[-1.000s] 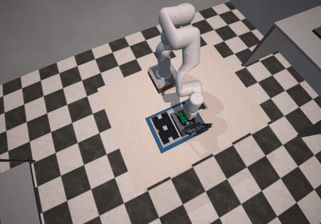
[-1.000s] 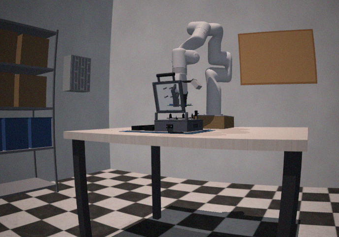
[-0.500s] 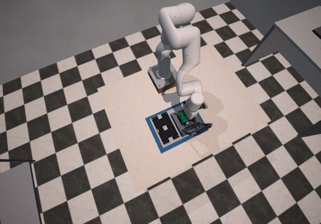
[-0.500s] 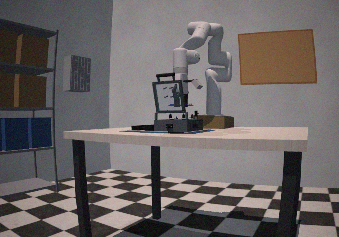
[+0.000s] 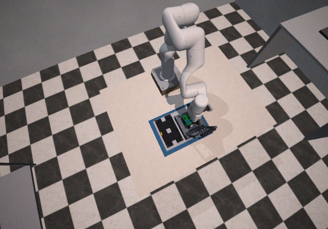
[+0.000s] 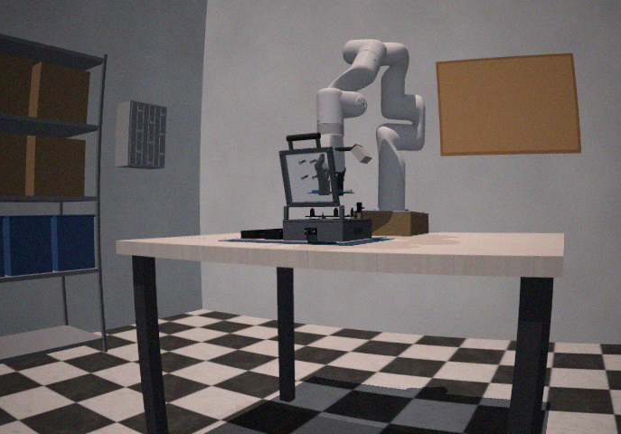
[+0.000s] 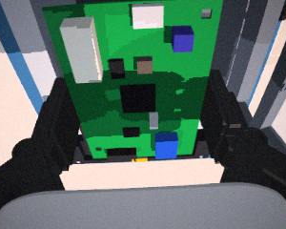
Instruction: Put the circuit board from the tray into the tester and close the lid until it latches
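My gripper is shut on the green circuit board by its two long edges. It holds the board face up and level above the tester's plate. The board's end with a small white part points toward the wrist camera. The grey tester stands on the blue mat. Its lid stands open and nearly upright, with the black handle on top. The black tray lies beside the tester.
The arm's base block stands behind the tester on the table. The open lid rises close beside the gripper. A shelf rack stands far to the left.
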Tool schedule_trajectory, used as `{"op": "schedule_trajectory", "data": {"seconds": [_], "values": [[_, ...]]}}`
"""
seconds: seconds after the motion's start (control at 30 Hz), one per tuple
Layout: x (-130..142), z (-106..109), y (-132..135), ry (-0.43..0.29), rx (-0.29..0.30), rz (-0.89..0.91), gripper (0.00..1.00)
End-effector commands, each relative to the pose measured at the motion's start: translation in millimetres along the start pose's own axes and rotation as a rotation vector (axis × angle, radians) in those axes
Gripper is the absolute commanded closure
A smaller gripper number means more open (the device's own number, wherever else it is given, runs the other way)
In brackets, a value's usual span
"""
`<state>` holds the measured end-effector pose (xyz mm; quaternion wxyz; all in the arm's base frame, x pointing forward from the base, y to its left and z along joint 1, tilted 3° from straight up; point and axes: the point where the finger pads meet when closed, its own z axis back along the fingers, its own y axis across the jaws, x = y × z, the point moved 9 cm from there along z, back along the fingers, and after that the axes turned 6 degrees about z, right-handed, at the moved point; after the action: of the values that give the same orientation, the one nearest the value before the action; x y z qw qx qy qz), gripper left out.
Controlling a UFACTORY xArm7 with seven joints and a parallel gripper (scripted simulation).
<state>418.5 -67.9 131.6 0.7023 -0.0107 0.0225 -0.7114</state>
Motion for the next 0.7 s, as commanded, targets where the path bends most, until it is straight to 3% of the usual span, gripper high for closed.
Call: {"op": "schedule_trajectory", "data": {"seconds": [0.0, 0.67], "values": [[0, 1, 1, 0.0, 0.004, 0.0, 0.21], [0, -10, 1, 0.0, 0.004, 0.0, 0.21]]}}
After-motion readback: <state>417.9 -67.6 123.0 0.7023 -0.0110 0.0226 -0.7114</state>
